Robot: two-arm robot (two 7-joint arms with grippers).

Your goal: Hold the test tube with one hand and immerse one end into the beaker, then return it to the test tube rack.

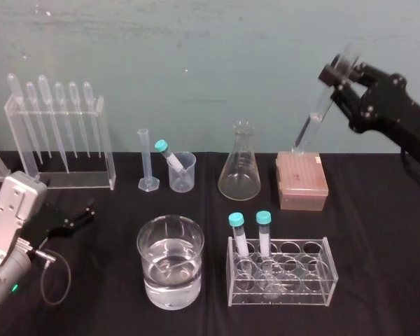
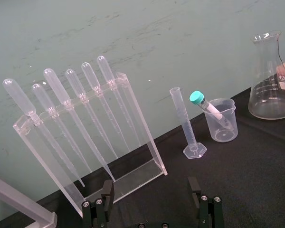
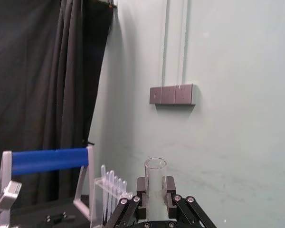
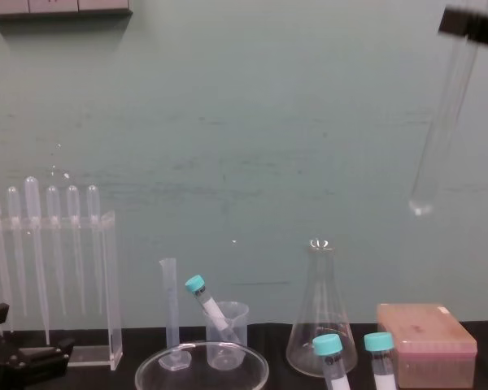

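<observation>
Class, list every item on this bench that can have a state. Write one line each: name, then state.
test tube: in the air, tilted, gripped near its open end
right gripper: shut on the test tube
left gripper: open, low over the table
beaker: upright, partly filled with clear liquid
test tube rack: holds two teal-capped tubes
conical flask: upright, looks empty
small cup: upright, capped tube leaning inside
</observation>
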